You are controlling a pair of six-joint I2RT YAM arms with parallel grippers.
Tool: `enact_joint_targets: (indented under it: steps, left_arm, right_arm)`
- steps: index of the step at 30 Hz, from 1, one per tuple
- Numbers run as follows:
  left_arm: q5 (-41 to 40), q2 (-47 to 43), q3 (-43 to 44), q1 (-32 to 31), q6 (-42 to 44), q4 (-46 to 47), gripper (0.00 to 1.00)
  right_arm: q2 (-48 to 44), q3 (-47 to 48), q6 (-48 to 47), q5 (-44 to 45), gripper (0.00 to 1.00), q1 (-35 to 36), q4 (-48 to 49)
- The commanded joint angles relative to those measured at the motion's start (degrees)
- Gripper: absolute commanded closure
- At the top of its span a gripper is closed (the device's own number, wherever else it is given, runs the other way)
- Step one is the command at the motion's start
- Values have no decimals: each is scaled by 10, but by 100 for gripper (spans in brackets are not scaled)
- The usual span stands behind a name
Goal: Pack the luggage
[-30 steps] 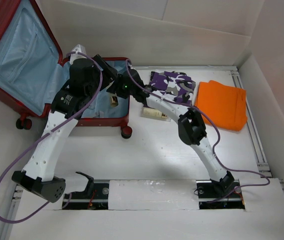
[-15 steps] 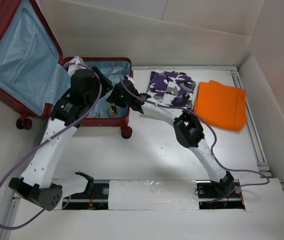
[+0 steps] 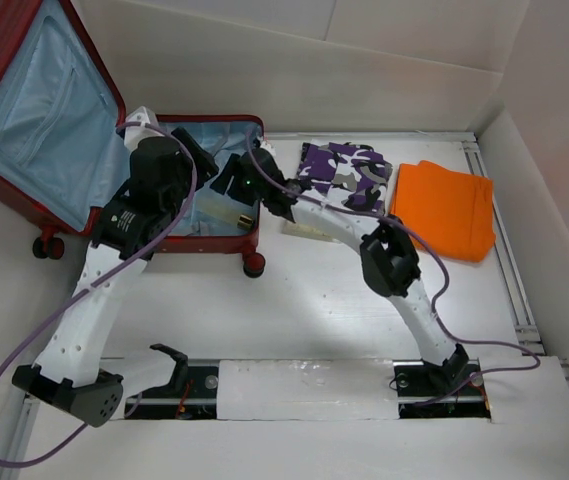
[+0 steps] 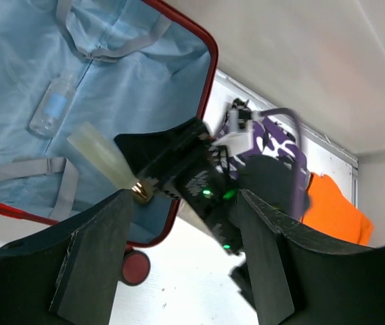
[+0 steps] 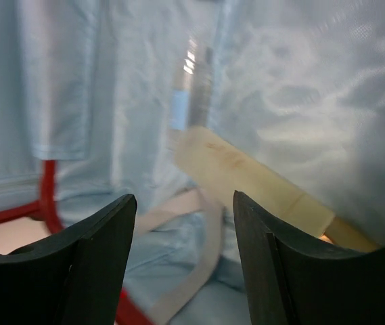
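The luggage lies open at the back left, a red suitcase with light blue lining and its lid leaning against the wall. A cream tube with a gold cap lies on the lining of its base, also in the left wrist view and the right wrist view. A small clear bottle lies further in. My right gripper hovers open just above the tube, touching nothing. My left gripper is open and empty over the base's far side.
A folded purple camouflage cloth and a folded orange cloth lie on the table to the right of the suitcase. A pale item shows partly under the right arm. Grey straps cross the lining. White walls enclose the table.
My right gripper carried the cream tube over the suitcase base and let it go; the tube now lies on the lining. My left arm shifted slightly towards the front.
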Motion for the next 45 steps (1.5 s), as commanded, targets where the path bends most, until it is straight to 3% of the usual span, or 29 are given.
enact_joint_targets:
  steps: [1,5,7,9,13,14,17,18,20,23,27,33,37,45]
  left_arm:
    - [-20,-10,36,-2,21,11,41]
    - [-14,-5,49,-2,46,22,41]
    - [-8,14,49,-26,71,22,41]
    - [51,48,44,-26,79,22,41]
    - [115,104,20,-43,73,1,41]
    - [115,111,20,-54,73,7,41]
    - [91,156,26,-120,68,13,41]
    - [91,174,34,-137,62,5,41]
    - [83,243,76,-188,43,-12,41]
    - [86,311,102,-215,-4,-28,41]
    - [135,352,71,-215,-74,23,39]
    - [162,423,74,-198,-209,30,38]
    - [143,452,82,-191,-308,11,38]
    - [123,469,61,-186,-434,60,37]
  right_arm:
    - [-87,7,-6,7,35,-17,34]
    - [-160,-42,-22,7,35,-47,34]
    - [-220,-110,-30,7,37,-65,34]
    - [-267,-207,-45,7,40,-97,34]
    - [-395,-387,-61,7,61,-158,34]
    - [-445,-423,-69,7,76,-171,34]
    - [-513,-538,-98,-11,97,-218,26]
    - [-549,-559,-121,-18,100,-227,18]
    - [-574,-599,-142,-37,100,-247,-5]
    - [-597,-611,-168,-43,100,-253,-58]
    - [-603,-617,-190,-54,98,-260,-96]
    - [-626,-623,-207,-64,83,-279,-144]
    - [-673,-657,-215,-91,75,-286,-155]
    - [-744,-713,-245,-158,67,-280,-174]
